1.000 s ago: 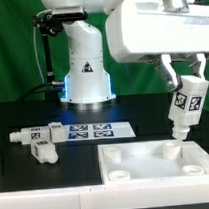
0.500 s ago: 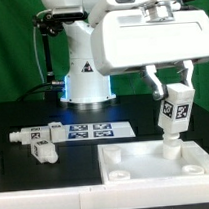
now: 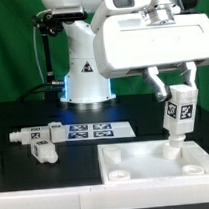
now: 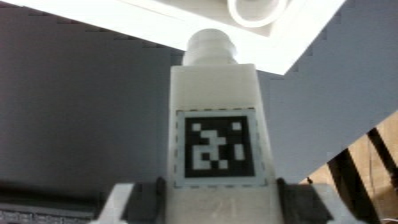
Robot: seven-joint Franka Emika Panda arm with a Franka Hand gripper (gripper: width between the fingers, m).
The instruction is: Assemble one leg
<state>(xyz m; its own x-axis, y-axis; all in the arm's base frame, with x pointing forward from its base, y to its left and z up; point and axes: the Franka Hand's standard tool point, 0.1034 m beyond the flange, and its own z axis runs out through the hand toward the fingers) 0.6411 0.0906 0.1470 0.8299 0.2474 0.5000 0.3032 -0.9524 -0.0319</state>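
Exterior view's left: spare post (image 3: 29,134) lies on black table (image 3: 47,186), another post (image 3: 42,149) just beside it. Middle: marker board (image 3: 89,130) flat before arm base (image 3: 86,74). Exterior view's right: gripper (image 3: 174,96) pinches leg (image 3: 179,112) by upper end. Leg near upright, slightly tilted, peg tip in the air above panel (image 3: 156,159). Wrist view: fingers (image 4: 121,205) flank tagged face, round hole (image 4: 263,8) just beyond peg.

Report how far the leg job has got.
Done: the leg is lifted, upright in the gripper. In hand: its tip is above a corner of the panel, near a hole. Left: seating it in that hole, then fastening it.
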